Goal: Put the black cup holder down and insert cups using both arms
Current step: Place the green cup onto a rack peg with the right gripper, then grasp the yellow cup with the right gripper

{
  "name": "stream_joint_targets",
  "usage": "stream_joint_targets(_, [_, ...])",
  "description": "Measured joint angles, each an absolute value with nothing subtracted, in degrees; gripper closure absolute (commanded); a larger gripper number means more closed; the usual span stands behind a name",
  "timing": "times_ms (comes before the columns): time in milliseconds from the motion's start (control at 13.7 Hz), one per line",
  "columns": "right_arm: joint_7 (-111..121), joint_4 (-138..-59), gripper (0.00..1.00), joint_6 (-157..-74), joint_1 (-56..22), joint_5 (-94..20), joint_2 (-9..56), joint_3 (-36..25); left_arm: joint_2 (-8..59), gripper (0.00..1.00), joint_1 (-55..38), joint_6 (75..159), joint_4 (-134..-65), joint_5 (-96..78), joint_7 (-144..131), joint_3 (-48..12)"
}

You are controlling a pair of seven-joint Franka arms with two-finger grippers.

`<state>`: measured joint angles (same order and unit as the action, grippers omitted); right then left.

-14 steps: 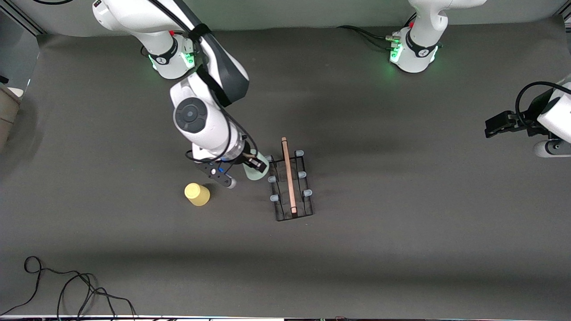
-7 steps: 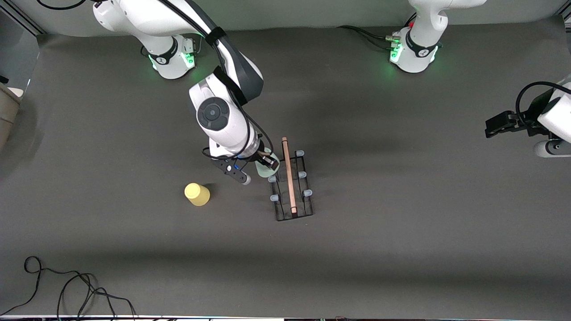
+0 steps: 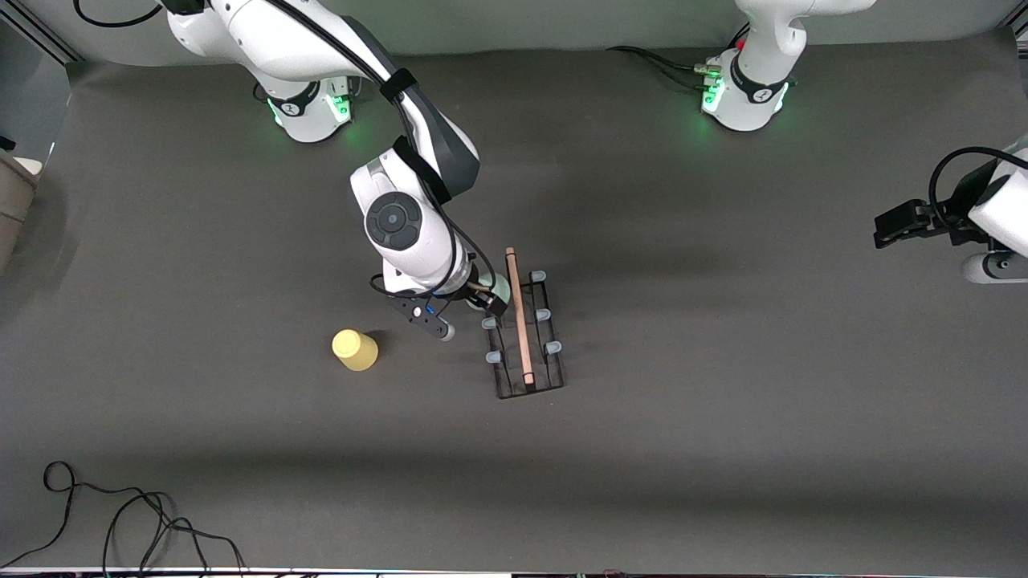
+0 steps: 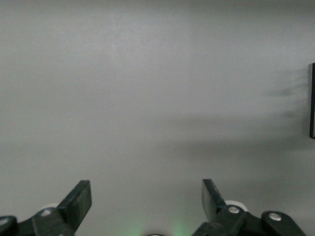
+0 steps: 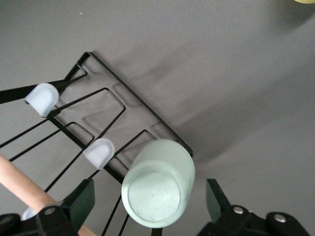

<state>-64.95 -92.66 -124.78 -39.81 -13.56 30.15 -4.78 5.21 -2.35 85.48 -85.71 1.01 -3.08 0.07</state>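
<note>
The black cup holder (image 3: 526,337) stands mid-table with its wooden rod handle (image 3: 520,317) on top. The pale grey-green cup (image 3: 499,285) sits upside down on the rack's corner prong nearest the robots' bases, on the right arm's side. My right gripper (image 3: 491,297) is around it. In the right wrist view the cup (image 5: 158,183) lies between the open fingers (image 5: 83,199), touching neither, above the rack's wires (image 5: 123,98) and capped prongs (image 5: 100,151). The yellow cup (image 3: 354,350) stands upside down on the table toward the right arm's end. The light blue cup is out of view. My left gripper (image 3: 887,227) waits open and empty (image 4: 146,196) at the left arm's end.
A black cable (image 3: 120,514) lies loose at the table corner nearest the front camera, at the right arm's end. A beige object (image 3: 12,193) sits at the table edge at that end, nearer the robots' bases. The left wrist view shows only bare grey table (image 4: 157,98).
My right arm has carried the grey-green cup toward the rack and onto its corner prong. The fingers now stand apart from the cup. The left arm has not moved.
</note>
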Motion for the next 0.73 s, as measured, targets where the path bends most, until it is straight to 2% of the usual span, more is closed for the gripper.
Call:
stream_joint_targets(219, [-62.78,-91.61,0.01,-124.14,-39.72,-13.21,29.56,-6.14,5.21,0.0,-2.34,85.48,-85.72,1.02,-3.08,0.07])
stream_joint_targets(511, [-49.1,-91.41,0.0,-118.49,-39.43,-13.14,27.19,-12.91,5.25,0.0,-2.34,85.48,-85.77,1.02,-3.08,0.09])
stream_joint_targets(729, [-37.83,-92.12,0.0,-117.88,-37.35,-13.17,27.55,-16.58,5.32,0.0,-2.34,85.49,-85.78,1.03,-3.08,0.11])
